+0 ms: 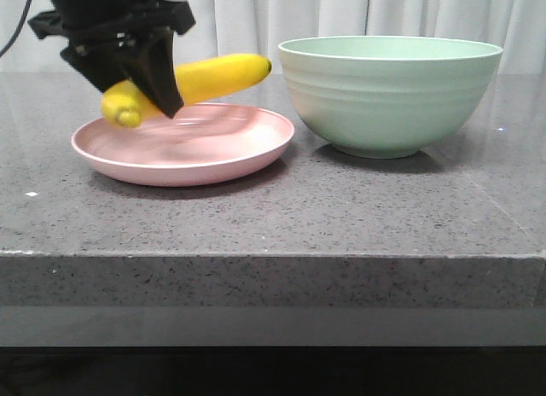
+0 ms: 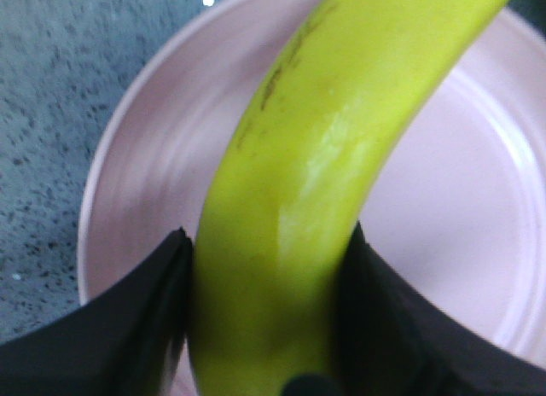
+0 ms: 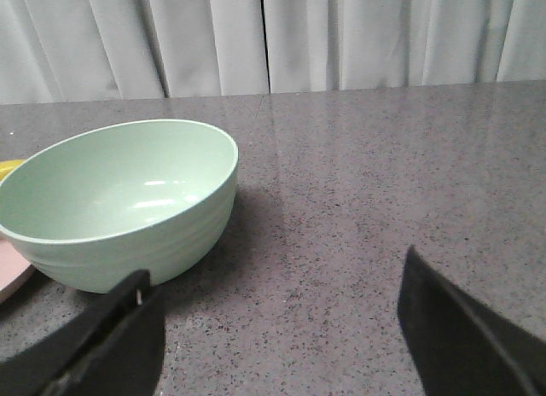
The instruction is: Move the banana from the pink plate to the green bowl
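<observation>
My left gripper [image 1: 152, 93] is shut on the yellow banana [image 1: 213, 76] and holds it lifted just above the pink plate [image 1: 256, 140], its dark tip toward the green bowl [image 1: 388, 93]. In the left wrist view the banana [image 2: 316, 157] is clamped between the two black fingers [image 2: 128, 319] with the plate [image 2: 153, 183] below it. My right gripper [image 3: 273, 328] is open and empty over bare table beside the bowl [image 3: 111, 200]; it does not show in the front view.
The plate and the bowl stand side by side on a grey speckled stone table [image 1: 341, 217]. White curtains [image 1: 384, 12] hang behind. The table's front edge [image 1: 273, 255] runs across the front view.
</observation>
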Tool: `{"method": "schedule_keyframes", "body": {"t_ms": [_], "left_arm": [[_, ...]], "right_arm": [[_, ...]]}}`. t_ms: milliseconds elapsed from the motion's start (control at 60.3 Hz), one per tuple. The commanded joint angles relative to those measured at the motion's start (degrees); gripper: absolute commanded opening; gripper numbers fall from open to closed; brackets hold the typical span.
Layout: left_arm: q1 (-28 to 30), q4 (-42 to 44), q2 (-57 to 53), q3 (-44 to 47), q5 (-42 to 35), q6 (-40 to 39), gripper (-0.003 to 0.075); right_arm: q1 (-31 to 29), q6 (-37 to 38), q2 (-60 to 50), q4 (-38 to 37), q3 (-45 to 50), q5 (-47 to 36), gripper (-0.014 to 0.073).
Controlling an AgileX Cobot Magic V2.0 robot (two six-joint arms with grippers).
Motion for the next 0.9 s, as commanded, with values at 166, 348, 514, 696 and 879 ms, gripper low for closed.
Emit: {"method": "schedule_keyframes", "body": {"t_ms": [166,348,514,696,879], "left_arm": [[-0.2,-0.7,-9.6,-1.6,0.8,-0.3,0.0174],[-1.9,-1.2,-18.3,6.6,0.6,-0.3,0.0174],[-5.9,-1.8,-26.6,17.4,-2.6,-0.3,0.0174],[-10.7,-3.7,-30.5,26.6,-7.5,-0.3,0.0174],[-11.4,-3.8,-28.8,27.7,-8.1,-0.3,0.0174]], "right_arm": [[-0.3,-0.2,0.9,-0.4,-1.9,-4.6,0.058],[-0.3,-0.2,0.9,-0.4,-1.9,-4.6,0.058],[-0.3,-0.2,0.9,-0.1,-1.9,-3.4,0.058],[0.4,-0.2,3.0,4.8,-2.2,-0.1,0.058],[4.9,-3.0,10.7,13.0,-5.3,4.9,0.058]]}}
